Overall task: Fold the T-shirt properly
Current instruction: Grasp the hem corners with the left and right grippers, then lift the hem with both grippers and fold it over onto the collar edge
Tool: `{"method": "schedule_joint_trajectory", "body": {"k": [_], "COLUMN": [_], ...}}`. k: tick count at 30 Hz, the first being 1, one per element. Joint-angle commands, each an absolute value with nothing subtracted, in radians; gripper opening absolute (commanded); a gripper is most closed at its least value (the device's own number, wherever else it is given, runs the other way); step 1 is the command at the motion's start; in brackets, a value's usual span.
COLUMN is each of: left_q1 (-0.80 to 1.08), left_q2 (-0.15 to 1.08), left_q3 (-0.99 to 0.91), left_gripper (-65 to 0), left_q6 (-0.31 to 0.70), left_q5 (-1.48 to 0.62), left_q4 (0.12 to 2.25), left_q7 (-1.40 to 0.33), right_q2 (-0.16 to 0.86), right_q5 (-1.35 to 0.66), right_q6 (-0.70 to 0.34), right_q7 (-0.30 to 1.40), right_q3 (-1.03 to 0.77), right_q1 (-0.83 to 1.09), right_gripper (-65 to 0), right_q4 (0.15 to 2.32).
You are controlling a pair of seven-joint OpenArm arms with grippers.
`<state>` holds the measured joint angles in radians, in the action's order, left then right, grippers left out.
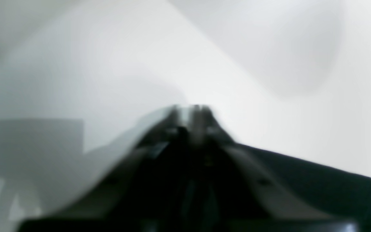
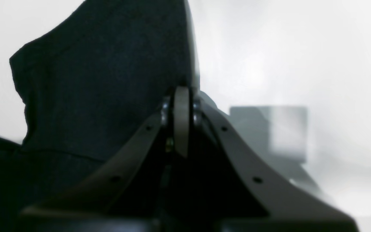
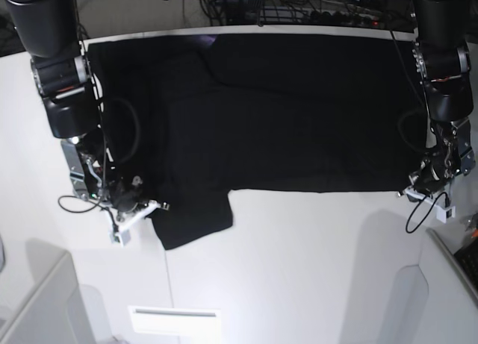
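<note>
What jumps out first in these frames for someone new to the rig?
The big black T-shirt spread across the far half of the white table, one sleeve hanging toward the near side on the base view's left. Next, the right gripper shut on its edge beside that sleeve, and the left gripper at the opposite corner.

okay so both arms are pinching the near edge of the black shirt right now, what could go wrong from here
1. The right gripper seems shut on only a thin edge of the T-shirt; a pull might slip it free.
2. The sleeve hangs loose past the hem, so it could bunch under a fold.
3. The left gripper holds the opposite near corner; uneven lifting may skew the fold.
</note>
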<state>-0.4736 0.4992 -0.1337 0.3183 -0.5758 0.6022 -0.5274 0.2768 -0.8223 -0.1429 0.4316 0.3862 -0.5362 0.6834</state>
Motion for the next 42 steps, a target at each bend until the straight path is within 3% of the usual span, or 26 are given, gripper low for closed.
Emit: {"method": "schedule_joint_trajectory", "body": {"k": [1,8,14,25,35,42], "left_q1": [-0.484,-0.476,-0.407,-0.366,-0.263,-0.214], "left_q2": [0.506,0.512,0.533,0.535,0.535,0.529], "left_q3": [-0.130,-0.131,-0.142,-0.243,-0.317,-0.392], "left_gripper": [-65.0,-65.0,-65.0,-65.0,-65.0,-65.0], "left_q6": [0.321,0.328,0.328,0.329,0.329,0.363], "left_q5": [-0.567,-0.572,-0.576,-0.576,-0.576,-0.576], "left_q4": [0.615,0.648,0.817,0.909,1.070,1.190], "left_q7": [-0.562,-0.565,-0.659,-0.674,-0.707,-0.783], "right_q2": [0.285,0.289,0.306,0.309,0.372,0.372], "right_q5": [-0.802,-0.802,-0.803,-0.802,-0.806,-0.802], "right_q6": [-0.134,-0.134,-0.130,-0.130,-0.128,-0.128], "right_q7": [0.449,0.398,0.395,0.355,0.337,0.377], "right_q3": [0.387,0.387,0.386,0.386,0.383,0.199], "right_q1": [-0.542,-0.499,-0.479,-0.483,-0.450,-0.344], "right_gripper": [-65.0,-65.0,-65.0,-65.0,-65.0,-65.0], "right_q4": [0.685,0.766,0.883,0.911,1.021,1.136]}}
